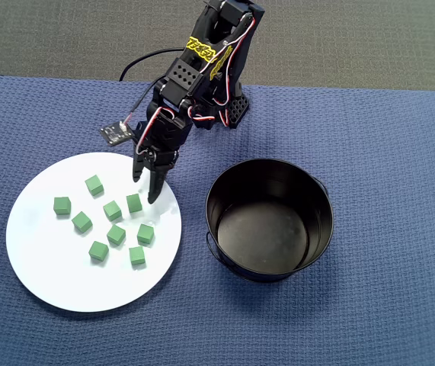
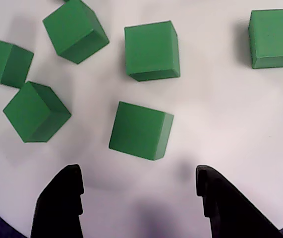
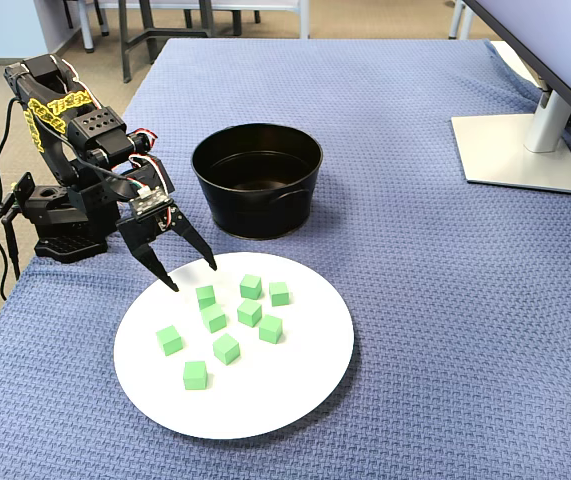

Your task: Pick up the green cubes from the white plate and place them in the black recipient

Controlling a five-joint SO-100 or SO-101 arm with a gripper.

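Several green cubes (image 1: 112, 210) lie loose on the white plate (image 1: 49, 259), which sits left of the black recipient (image 1: 269, 219) in the overhead view. No cube shows inside the pot. My gripper (image 1: 146, 187) hangs open over the plate's rim nearest the arm, empty. In the wrist view the gripper (image 2: 139, 171) has its two black fingers (image 2: 62, 203) wide apart, and the nearest green cube (image 2: 140, 130) lies just beyond the tips, untouched, on the plate (image 2: 220, 99). In the fixed view the gripper (image 3: 192, 277) is just above a cube (image 3: 205, 296), with the pot (image 3: 255, 215) behind the plate (image 3: 265, 390).
A blue woven cloth (image 3: 415, 300) covers the table. The arm's base (image 3: 60, 235) stands at the left edge in the fixed view, with cables trailing off. A monitor stand (image 3: 515, 150) is at the far right.
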